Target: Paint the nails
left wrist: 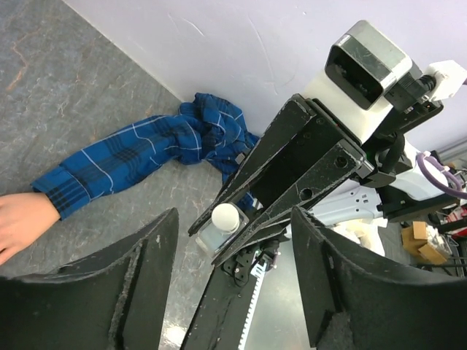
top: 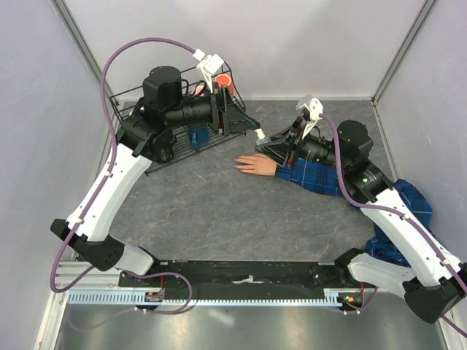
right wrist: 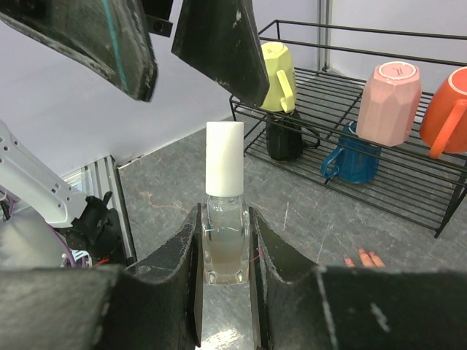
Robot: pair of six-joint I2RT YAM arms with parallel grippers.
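Observation:
A peach-pink fake hand lies flat on the table, ending a blue plaid sleeve. Its nails are too small to make out; only fingertips show in the right wrist view. My right gripper is shut on a small clear bottle with a white cap, held upright just behind the hand. My left gripper hangs open above that cap, its fingers apart and clear of it. The hand and sleeve also show in the left wrist view.
A black wire rack stands at the back left with yellow, pink, orange, blue and black mugs. Grey walls close the sides and back. The sleeve's bunched cloth lies at the right.

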